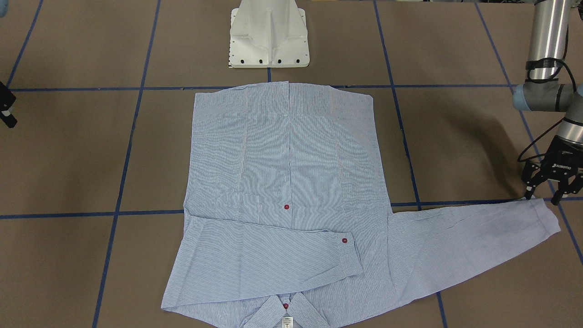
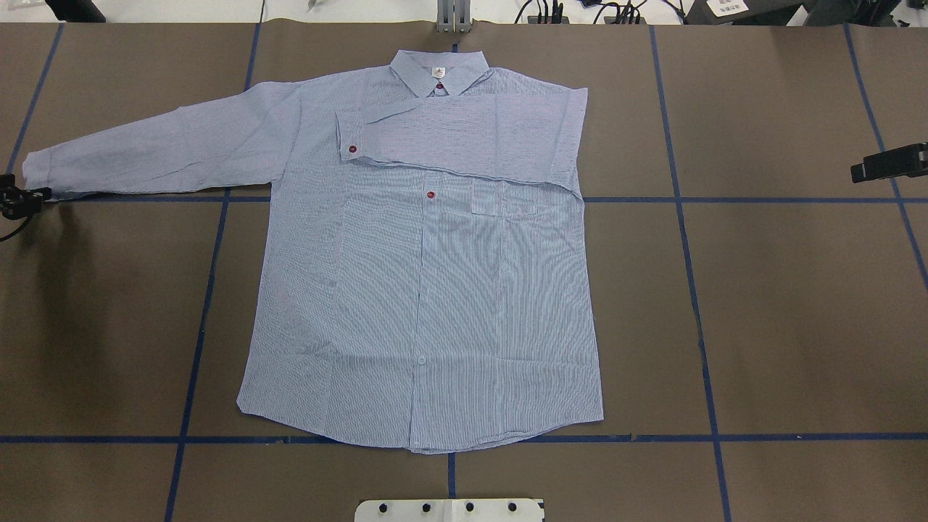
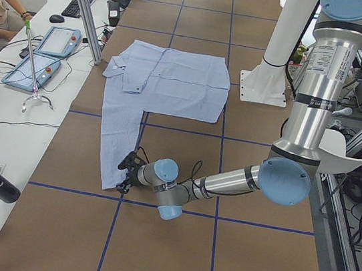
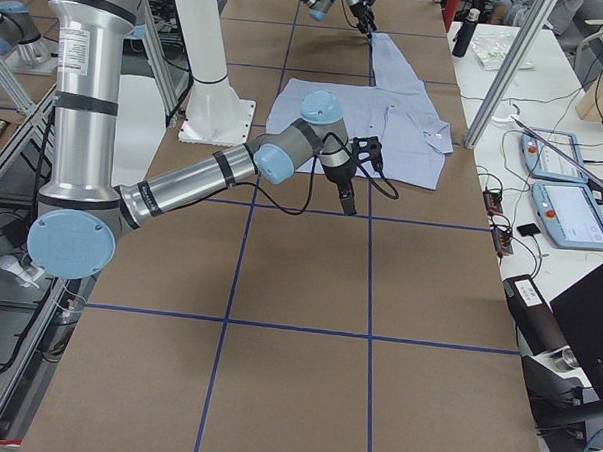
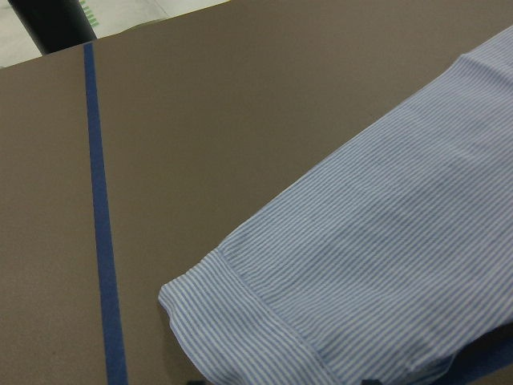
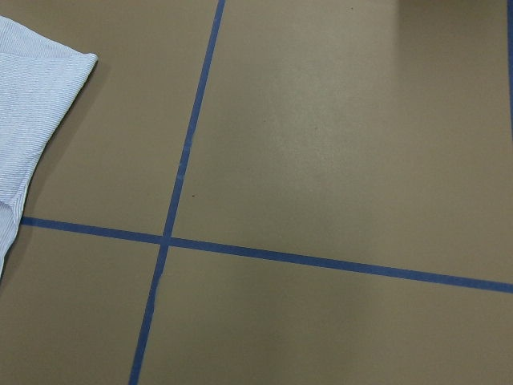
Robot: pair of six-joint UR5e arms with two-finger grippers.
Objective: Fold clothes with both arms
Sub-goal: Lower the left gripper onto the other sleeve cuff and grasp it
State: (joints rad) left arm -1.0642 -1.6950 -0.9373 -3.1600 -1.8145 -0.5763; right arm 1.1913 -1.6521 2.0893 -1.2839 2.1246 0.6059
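Holding my left gripper point(image 1: 542, 198) spread open at outstretched cuff point(image 1: 544, 217) of shirt point(image 1: 291, 159); my right gripper point(image 2: 888, 163) well off shirt, fully open.

Striped shirt point(image 2: 420, 290) flat, one sleeve across chest

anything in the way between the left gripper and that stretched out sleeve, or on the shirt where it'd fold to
Nothing visible. The left gripper sits open right beside the sleeve cuff. On the shirt lies only the other sleeve, already folded across the chest.
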